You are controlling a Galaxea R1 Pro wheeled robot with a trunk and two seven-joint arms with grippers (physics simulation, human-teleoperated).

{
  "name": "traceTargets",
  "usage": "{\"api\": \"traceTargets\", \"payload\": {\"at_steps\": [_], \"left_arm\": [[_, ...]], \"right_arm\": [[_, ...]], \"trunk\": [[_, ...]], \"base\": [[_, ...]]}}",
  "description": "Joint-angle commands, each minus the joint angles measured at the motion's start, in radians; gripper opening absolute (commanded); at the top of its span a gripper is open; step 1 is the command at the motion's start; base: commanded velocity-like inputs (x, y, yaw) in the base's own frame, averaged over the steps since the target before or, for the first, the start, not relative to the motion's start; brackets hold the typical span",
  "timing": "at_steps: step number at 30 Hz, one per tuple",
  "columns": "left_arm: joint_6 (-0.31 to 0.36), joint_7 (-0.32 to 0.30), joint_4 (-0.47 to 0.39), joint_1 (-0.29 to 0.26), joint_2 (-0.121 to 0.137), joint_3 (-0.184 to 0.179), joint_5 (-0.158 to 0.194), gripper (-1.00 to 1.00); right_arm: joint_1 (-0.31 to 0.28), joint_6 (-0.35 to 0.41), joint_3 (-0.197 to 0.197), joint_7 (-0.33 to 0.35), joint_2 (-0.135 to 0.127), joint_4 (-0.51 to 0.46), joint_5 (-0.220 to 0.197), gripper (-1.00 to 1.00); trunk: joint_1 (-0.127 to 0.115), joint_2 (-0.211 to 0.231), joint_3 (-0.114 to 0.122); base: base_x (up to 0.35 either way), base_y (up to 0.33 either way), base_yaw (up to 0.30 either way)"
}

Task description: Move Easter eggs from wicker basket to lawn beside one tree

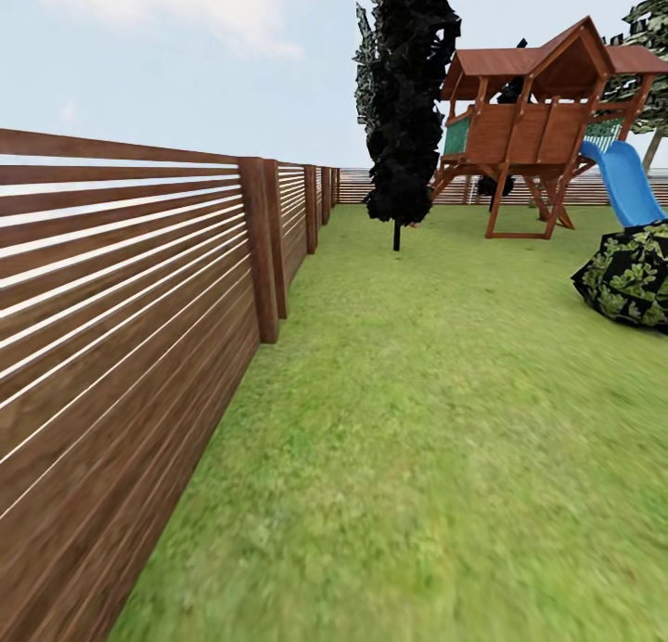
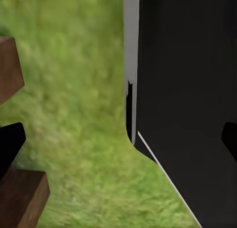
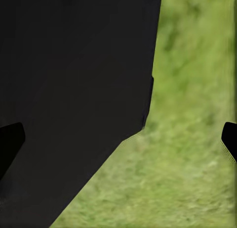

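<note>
Robot is rolling over the lawn [image 1: 436, 419] w/ a slatted wood fence [image 1: 121, 327] running close along its left side. Ahead: a narrow near-black cypress [image 1: 408, 95], a wooden playset [image 1: 538, 113] w/ a blue slide [image 1: 626, 183], and a round dark bush [image 1: 631, 276] at the right edge. Behind the playset, far right, a pale trunk w/ green leaves is peeking in, prob. a real tree [image 1: 654, 67], mostly cut off.

Basket and eggs aren't showing here, so can't say where they're sitting; the robot is prob. still searching for or travelling to them, w/ no egg moved as far as these frames tell.

Left gripper [image 2: 118, 139]: dark fingertips are sitting at opposite edges of the left wrist view, so fingers are spread wide, nothing between them. It's looking down at grass, brown fence slats and the dark robot body [image 2: 187, 114]. Right gripper [image 3: 118, 139]: same, tips wide apart, empty, over grass beside the body.

Risks from here:
- Fence is v. near the left side; turning left could be scraping base or arm on it.
- Mistaking the cypress or bush for the tree, so eggs are ending up at the wrong spot.
- Heading on this way w/o the basket in sight may be wasting travel.
</note>
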Motion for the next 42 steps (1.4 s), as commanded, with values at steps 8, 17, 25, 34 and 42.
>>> {"api": "traceTargets", "payload": {"at_steps": [8, 17, 25, 34, 42], "left_arm": [[0.000, -0.001, -0.002, 0.001, 0.000, 0.000, -0.001, 1.00], [0.001, -0.001, -0.002, 0.001, 0.000, 0.000, -0.001, 1.00], [0.001, -0.001, -0.002, 0.001, 0.000, 0.000, -0.001, 1.00], [0.000, -0.001, -0.002, 0.001, 0.000, 0.000, 0.000, 1.00], [0.000, -0.001, -0.002, 0.001, 0.000, 0.000, -0.001, 1.00]], "right_arm": [[0.000, -0.002, 0.000, 0.001, -0.001, 0.001, 0.004, 1.00], [0.000, -0.003, 0.000, 0.008, 0.000, 0.001, 0.006, 1.00], [0.000, -0.003, 0.001, 0.008, 0.000, 0.001, 0.006, 1.00], [0.000, -0.003, 0.001, 0.006, 0.000, 0.001, 0.006, 1.00], [0.000, -0.002, 0.002, 0.002, 0.000, 0.001, 0.006, 1.00]], "trunk": [[0.001, 0.000, 0.000], [0.001, 0.000, 0.000], [0.001, 0.000, 0.000], [0.001, 0.000, 0.000], [0.001, 0.000, 0.000]], "base": [[0.334, 0.000, 0.000], [0.334, 0.000, -0.130], [0.334, 0.000, -0.276], [0.334, 0.000, -0.188], [0.334, 0.000, -0.007]]}}
